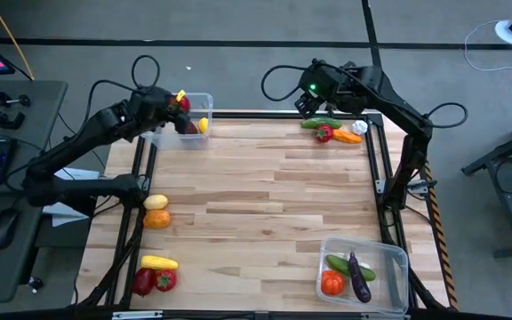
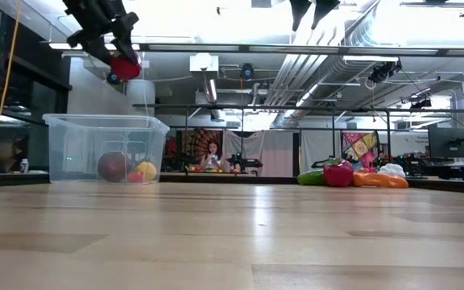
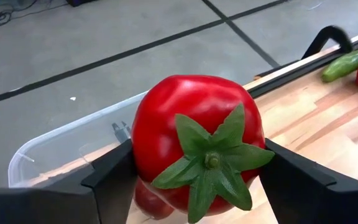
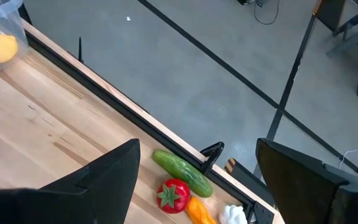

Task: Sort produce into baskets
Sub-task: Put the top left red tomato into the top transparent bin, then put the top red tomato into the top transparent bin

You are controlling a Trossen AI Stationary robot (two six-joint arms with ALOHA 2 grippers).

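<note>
My left gripper [image 1: 176, 104] is shut on a red tomato with a green leafy top [image 3: 194, 140]. It holds the tomato in the air over the clear tub [image 1: 204, 96] at the table's far left; the low view also shows the tomato [image 2: 125, 68] above that tub [image 2: 71, 149]. The tub holds a dark red apple [image 2: 113, 166] and a yellow lemon [image 2: 146, 170]. My right gripper [image 4: 194, 180] is open and empty, high above a green cucumber [image 4: 182, 171], a red tomato [image 4: 173, 195], a carrot [image 4: 197, 210] and white garlic [image 4: 232, 214] at the far right. My left gripper pinches the tomato's two opposite sides [image 3: 143, 149] between its two fingers [image 3: 107, 180]. The green leafy top [image 3: 213, 160] faces back toward the wrist. The fingers come slanting down from above. The tomato is lifted clear, above the tub's open top.
A second clear tub [image 1: 398, 253] at the near right holds a cucumber, an eggplant and an orange-red piece. A lemon [image 1: 156, 202] and an orange [image 1: 156, 219] lie at the left edge. A yellow piece [image 1: 159, 263] and red pieces [image 1: 154, 281] lie near left.
</note>
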